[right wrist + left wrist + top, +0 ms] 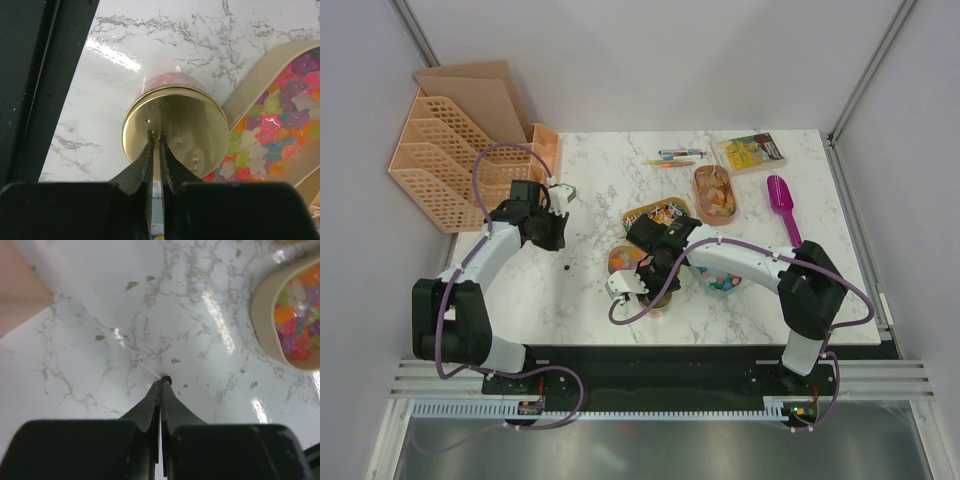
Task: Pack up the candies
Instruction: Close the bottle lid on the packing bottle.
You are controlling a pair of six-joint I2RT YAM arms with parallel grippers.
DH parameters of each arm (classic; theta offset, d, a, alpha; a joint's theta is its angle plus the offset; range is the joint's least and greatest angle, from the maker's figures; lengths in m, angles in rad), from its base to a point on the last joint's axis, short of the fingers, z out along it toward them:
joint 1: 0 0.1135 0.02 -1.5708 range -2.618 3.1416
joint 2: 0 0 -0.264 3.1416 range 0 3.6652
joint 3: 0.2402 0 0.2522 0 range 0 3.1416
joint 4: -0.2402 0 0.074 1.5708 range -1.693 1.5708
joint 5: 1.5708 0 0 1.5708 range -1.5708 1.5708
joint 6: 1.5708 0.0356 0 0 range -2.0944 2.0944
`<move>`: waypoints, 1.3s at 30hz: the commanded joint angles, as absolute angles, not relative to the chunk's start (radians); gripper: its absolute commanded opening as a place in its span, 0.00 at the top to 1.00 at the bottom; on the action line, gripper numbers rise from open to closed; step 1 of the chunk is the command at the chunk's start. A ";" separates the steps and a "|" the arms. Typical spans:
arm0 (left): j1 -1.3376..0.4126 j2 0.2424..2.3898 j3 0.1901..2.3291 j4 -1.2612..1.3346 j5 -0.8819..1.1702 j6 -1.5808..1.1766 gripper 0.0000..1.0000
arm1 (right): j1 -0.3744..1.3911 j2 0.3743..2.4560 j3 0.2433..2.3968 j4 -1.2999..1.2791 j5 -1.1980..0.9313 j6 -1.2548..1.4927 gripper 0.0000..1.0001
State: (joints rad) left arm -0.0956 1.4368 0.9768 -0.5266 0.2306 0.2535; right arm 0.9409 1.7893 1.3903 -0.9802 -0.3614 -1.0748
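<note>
Your right tool (156, 139) is clenched, its tips together over the top of a gold lid (175, 132). It does not pinch the rim. The lid sits on a clear jar (167, 79) with pink showing through its wall, close to the near edge of the table (590, 300), about mid-width.

Your left tool (161, 382) is clenched too, over bare table in the left half. A tiny brown candy (166, 380) shows right at its tips; it is not gripped.

The table is glossy white marble with thin grey veins and bright streaks of reflected light. Plain pale walls close it in on three sides, with metal posts at the far corners. A peach file rack (445, 165) stands at the far left corner.

The star candies (280, 130) are translucent and star-shaped, in purple, pink, orange, green and white. They are heaped in a beige dish (250, 95) just beside the jar. This dish is near the table's middle. Orange and yellow candies (715, 195) lie in an oval tray toward the far right. The wrapped candies (655, 213) sit in another tray between these two.
</note>
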 commanded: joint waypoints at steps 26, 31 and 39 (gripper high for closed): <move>-0.095 1.302 0.821 -0.709 0.483 0.851 0.98 | 0.942 1.833 1.230 -0.856 -0.402 -0.963 0.98; -0.106 1.255 0.847 -0.735 0.541 0.862 0.98 | 0.879 1.712 1.284 -0.867 -0.376 -0.947 0.99; -0.176 1.134 0.703 -0.764 0.634 1.420 0.57 | 0.732 1.389 1.180 -0.612 -0.368 -0.727 0.37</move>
